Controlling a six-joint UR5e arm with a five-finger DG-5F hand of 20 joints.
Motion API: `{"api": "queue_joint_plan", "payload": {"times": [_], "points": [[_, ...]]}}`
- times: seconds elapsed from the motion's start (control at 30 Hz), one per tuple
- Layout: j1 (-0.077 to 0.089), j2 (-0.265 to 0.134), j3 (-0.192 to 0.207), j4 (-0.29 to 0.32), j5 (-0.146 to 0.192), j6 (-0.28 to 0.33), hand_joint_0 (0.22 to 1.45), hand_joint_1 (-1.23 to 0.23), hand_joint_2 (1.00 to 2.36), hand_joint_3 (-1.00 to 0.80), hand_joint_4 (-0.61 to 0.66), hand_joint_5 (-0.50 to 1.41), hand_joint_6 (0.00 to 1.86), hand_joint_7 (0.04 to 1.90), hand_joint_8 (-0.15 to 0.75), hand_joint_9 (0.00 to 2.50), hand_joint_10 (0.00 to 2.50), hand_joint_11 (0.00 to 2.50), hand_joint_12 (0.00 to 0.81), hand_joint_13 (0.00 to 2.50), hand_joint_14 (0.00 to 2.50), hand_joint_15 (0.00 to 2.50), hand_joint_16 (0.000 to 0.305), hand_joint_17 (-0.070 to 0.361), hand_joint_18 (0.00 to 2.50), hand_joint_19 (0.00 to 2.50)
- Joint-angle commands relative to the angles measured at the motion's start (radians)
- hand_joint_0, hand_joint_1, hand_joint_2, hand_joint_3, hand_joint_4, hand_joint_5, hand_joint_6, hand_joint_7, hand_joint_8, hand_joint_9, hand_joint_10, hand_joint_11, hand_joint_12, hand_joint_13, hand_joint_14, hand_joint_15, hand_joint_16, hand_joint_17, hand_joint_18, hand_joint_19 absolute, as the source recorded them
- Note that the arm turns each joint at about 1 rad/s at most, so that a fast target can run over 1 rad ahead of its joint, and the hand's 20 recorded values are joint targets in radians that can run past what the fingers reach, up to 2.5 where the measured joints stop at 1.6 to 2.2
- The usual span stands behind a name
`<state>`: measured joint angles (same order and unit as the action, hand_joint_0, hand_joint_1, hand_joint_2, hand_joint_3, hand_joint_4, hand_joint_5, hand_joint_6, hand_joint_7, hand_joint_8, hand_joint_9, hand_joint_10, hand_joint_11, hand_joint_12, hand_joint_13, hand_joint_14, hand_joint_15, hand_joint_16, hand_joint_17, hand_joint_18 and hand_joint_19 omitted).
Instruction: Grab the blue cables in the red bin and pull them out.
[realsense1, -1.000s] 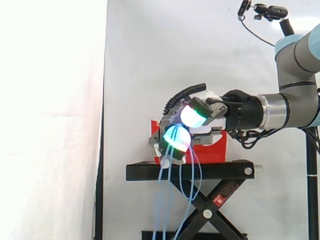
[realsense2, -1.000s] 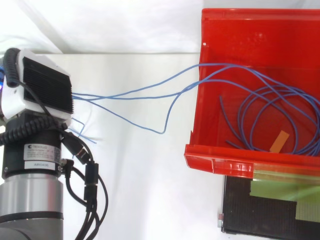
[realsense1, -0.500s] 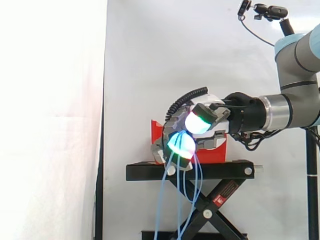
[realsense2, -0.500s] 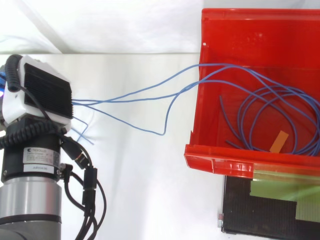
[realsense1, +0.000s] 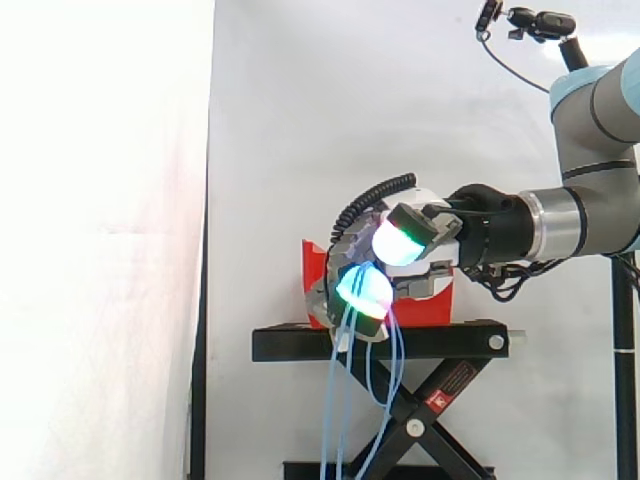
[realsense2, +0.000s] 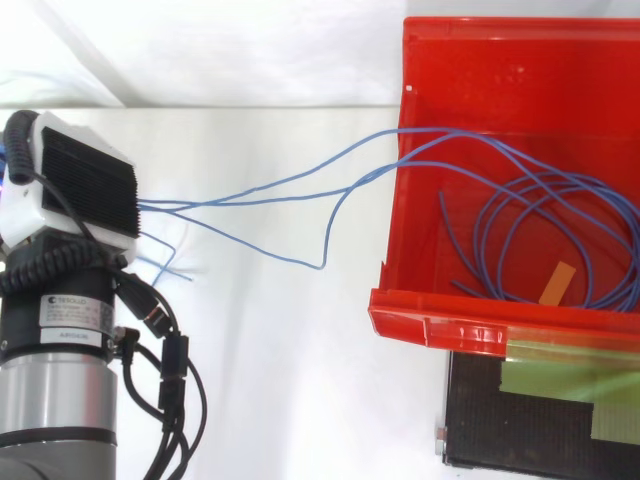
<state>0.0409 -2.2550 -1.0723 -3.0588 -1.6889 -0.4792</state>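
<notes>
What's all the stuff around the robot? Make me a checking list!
Surface: black stand carries the bin.
Job's things: red bin; blue cables partly out over its wall, loops inside.
Clutter: orange strip in the bin.
Hand: hand away from the bin, fingers shut on the cables.
Cables: loose ends hang down past the stand's top.
Surroundings: white curtain.

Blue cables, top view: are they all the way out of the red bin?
No: loops of the blue cables lie inside the red bin, strands running over its wall to the hand.
</notes>
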Motion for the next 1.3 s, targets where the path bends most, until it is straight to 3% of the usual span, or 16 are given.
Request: {"api": "queue_joint_plan", "payload": {"times": [0.0,0.27,0.3,0.47,1.27], "points": [[0.000,0.000,0.000,0.000,0.000,0.000,0.75,-0.77,1.00,-1.00,0.20,0.83,0.23,0.66,0.383,0.66,0.01,1.32,0.433,1.04,0.02,1.11,0.046,0.104,0.55,0.74],[0.005,0.000,0.000,0.002,0.000,-0.002,0.75,-0.77,1.00,-1.00,0.20,0.83,0.24,0.66,0.389,0.70,0.00,1.50,0.432,1.05,0.02,1.12,0.046,0.104,0.55,0.75],[0.005,0.000,0.000,0.002,0.000,-0.002,0.75,-0.77,1.00,-1.00,0.21,0.83,0.24,0.66,0.389,0.70,0.17,1.46,0.431,1.05,0.02,1.12,0.046,0.104,0.55,0.75],[0.007,0.000,0.000,0.000,0.000,-0.002,0.75,-0.77,1.00,-1.00,0.21,0.82,0.24,0.65,0.387,0.70,0.20,1.44,0.437,1.05,0.01,1.14,0.046,0.104,0.54,0.75],[0.008,0.015,0.005,0.002,0.000,-0.003,0.71,-0.75,1.00,-1.00,0.22,0.83,0.22,0.66,0.396,0.76,0.17,1.44,0.448,1.11,0.01,1.17,0.047,0.106,0.56,0.75]]}}
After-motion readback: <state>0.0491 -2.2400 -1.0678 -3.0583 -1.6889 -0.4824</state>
